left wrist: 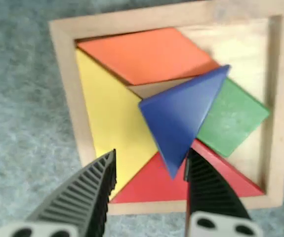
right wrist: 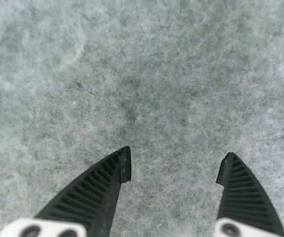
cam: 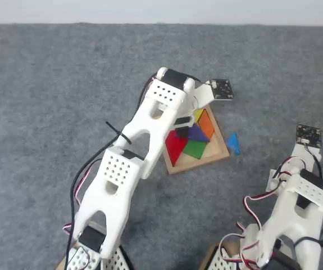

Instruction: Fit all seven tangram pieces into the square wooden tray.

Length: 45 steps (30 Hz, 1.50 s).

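The left claw hung open over the square wooden tray, the dark blue triangle's tip between its fingers. That piece lay askew over the red triangle and green square. A light blue triangle lay just beside the tray. The right claw gaped above the grey desk.

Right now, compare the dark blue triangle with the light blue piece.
The dark blue triangle lies in the tray, overlapping the green piece; the light blue piece lies alone on the mat beside it. The dark blue triangle's tip lies between the fingers of the open left gripper; no gripper is at the light blue piece. Both are blue; neither is fitted yet.
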Each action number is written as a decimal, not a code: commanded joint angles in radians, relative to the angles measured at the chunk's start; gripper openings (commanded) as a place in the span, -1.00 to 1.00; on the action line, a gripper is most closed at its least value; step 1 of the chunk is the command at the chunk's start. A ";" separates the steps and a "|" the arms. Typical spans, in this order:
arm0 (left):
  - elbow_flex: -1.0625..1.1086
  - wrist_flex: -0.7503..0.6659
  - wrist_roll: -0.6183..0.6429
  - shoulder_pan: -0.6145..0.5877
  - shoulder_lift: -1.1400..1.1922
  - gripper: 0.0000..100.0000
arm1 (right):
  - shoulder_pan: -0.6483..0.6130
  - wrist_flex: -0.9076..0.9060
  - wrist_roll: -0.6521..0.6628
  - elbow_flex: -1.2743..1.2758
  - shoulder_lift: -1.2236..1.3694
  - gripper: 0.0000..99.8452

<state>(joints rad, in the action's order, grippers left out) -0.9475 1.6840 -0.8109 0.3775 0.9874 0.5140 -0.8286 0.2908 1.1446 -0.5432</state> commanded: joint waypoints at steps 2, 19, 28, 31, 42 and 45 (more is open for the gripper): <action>-0.070 -0.032 0.074 -0.021 -0.043 -0.56 | -0.042 0.013 -0.002 -0.049 -0.028 -0.42; 0.278 0.069 0.528 -0.574 -0.833 -0.57 | -0.553 -0.343 -0.023 -0.703 0.200 -0.42; 1.613 -0.649 0.528 -0.667 -1.306 -0.56 | -0.892 -0.490 -0.081 -1.293 0.774 -0.42; 1.834 -0.829 0.519 -0.698 -1.349 -0.56 | -0.987 -0.496 -0.081 -1.376 0.875 -0.42; 1.813 -0.905 0.468 -0.733 -1.188 -0.56 | -1.013 -0.513 0.003 -1.452 1.041 -0.42; 1.804 -0.908 0.470 -0.733 -1.165 -0.56 | -0.986 -0.539 0.055 -1.452 1.064 -0.42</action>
<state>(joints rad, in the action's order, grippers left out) 0.9106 0.8017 -0.3307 -0.3498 -0.1910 -0.5094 -1.3456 0.2954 -0.2562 0.5278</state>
